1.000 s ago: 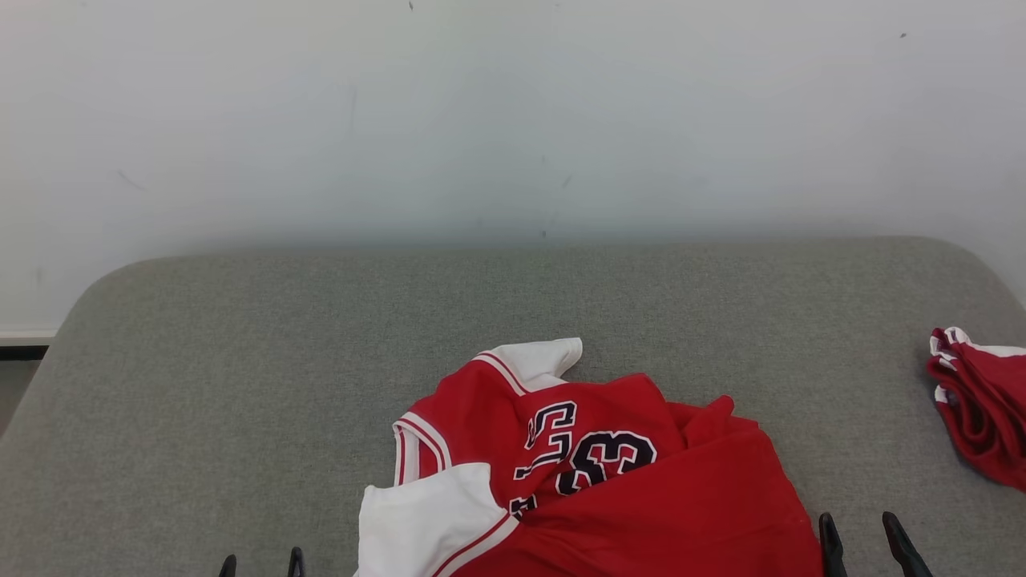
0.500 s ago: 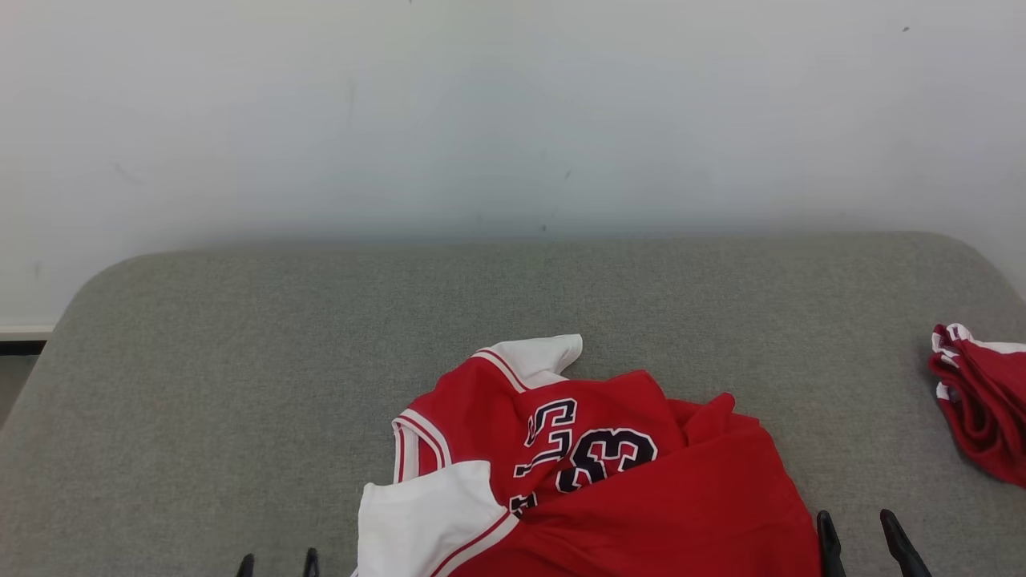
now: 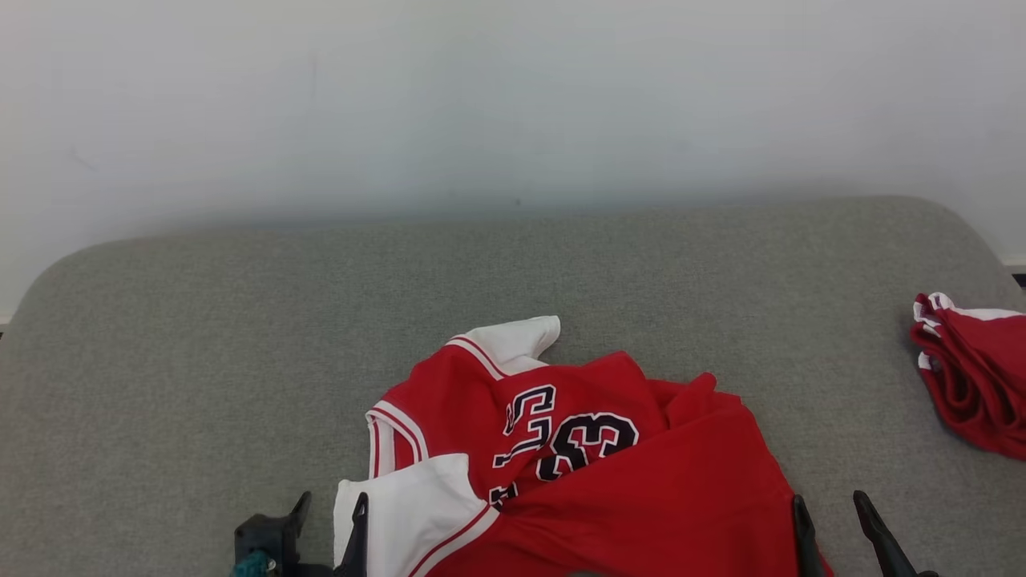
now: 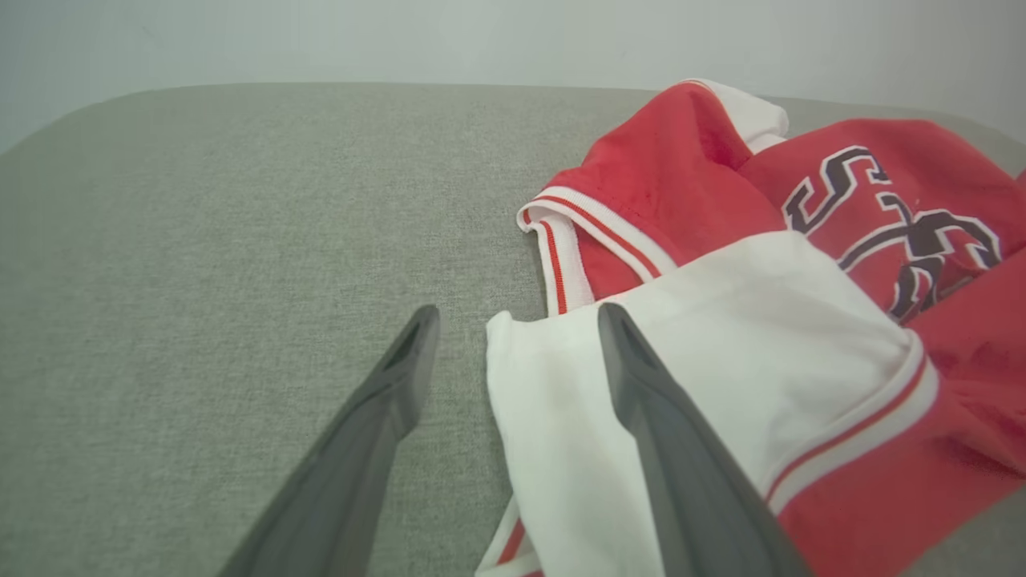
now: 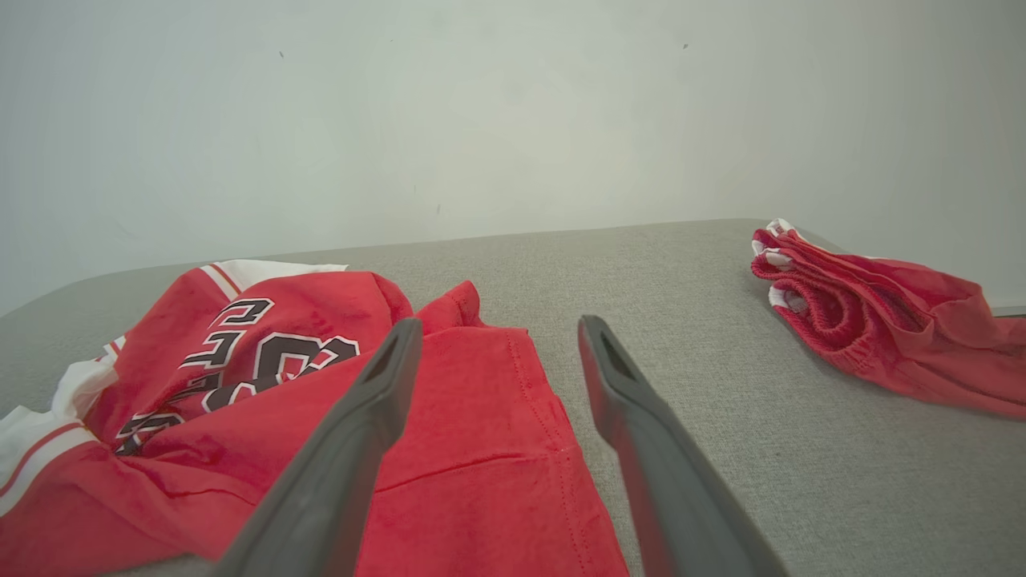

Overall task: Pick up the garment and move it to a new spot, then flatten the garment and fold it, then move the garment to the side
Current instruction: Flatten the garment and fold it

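The garment [image 3: 577, 465] is a red jersey with white sleeves and dark lettering, lying crumpled on the grey padded table [image 3: 200, 336] near its front edge. My left gripper [image 3: 330, 513] stands open at the jersey's white sleeve [image 4: 721, 377], whose corner lies between the fingers in the left wrist view, one finger over the sleeve. My right gripper [image 3: 830, 521] is open at the jersey's right edge [image 5: 513, 449], its left finger above the red cloth and its right finger above bare table.
A second red garment [image 3: 970, 377] lies bunched at the table's right edge, also seen as red garment [image 5: 866, 320] in the right wrist view. A pale wall [image 3: 513, 104] rises behind the table. Bare grey surface spreads to the left and back.
The head camera has tipped, shifting the whole picture. My left gripper has come forward to the white sleeve. The jersey lies as before.
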Robot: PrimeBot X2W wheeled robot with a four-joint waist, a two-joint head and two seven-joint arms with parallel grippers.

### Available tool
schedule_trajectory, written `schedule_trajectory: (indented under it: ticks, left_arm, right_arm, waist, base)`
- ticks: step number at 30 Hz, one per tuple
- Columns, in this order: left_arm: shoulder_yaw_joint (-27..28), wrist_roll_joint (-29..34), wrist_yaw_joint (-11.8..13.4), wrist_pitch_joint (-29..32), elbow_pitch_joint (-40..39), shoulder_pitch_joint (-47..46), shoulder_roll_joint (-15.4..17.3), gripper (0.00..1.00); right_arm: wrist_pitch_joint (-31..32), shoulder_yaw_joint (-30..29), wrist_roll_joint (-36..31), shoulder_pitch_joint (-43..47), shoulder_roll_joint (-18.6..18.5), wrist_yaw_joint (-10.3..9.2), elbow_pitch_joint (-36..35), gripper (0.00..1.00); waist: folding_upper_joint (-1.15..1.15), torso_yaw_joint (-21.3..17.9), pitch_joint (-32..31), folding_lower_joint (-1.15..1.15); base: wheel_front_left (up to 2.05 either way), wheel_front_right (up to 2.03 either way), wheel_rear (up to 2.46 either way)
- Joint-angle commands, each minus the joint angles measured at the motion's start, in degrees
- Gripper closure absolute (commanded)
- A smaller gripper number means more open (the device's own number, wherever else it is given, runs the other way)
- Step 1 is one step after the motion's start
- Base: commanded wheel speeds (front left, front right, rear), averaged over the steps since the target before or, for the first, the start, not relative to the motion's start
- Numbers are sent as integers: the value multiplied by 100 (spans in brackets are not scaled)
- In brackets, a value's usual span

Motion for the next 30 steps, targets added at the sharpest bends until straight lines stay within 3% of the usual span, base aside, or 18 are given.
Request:
schedule_trajectory:
  ticks: [1, 13, 15, 17, 18, 19, 24, 30]
  left_arm:
    - [-14, -57, -7, 132, 195, -191, 34, 0]
    - [36, -225, 129, 1108, 1191, -888, 185, 0]
    - [8, -225, 126, 1183, 1272, -926, 190, 29]
    - [-33, -211, 122, 1289, 1350, -982, 199, 70]
    - [-55, -210, 116, 1344, 1395, -990, 194, 96]
    - [-87, -211, 107, 1425, 1451, -986, 188, 100]
    - [-161, -331, 45, 1589, 1528, -1001, 153, 100]
    - [-182, -536, -16, 1496, 1386, -965, 219, 100]
  right_arm:
    - [-23, 41, -1, -73, -42, -15, -22, 0]
    - [-23, 219, 46, -215, -92, -14, -75, 0]
    - [-23, 237, 43, -236, -92, -15, -76, 0]
    - [-23, 254, 50, -255, -110, -15, -72, 0]
    - [-23, 263, 56, -264, -119, -15, -68, 0]
    - [-23, 272, 61, -281, -132, -15, -69, 0]
    - [81, 336, 81, -388, -283, -15, 41, 0]
    - [1471, 266, 248, -872, -580, -14, 313, 0]
  waist:
    - [-1, -132, 114, 0]
    - [-1, -295, 306, 0]
    - [-1, -301, 321, 0]
    - [-1, -308, 330, 0]
    - [-1, -311, 332, 0]
    - [-1, -314, 335, 0]
    - [-1, -321, 360, 0]
    - [-1, -314, 423, 0]
  base:
    - [0, 0, 0]
    - [0, 0, 0]
    - [0, 0, 0]
    - [0, 0, 0]
    - [0, 0, 0]
    - [0, 0, 0]
    - [0, 0, 0]
    - [0, 0, 0]
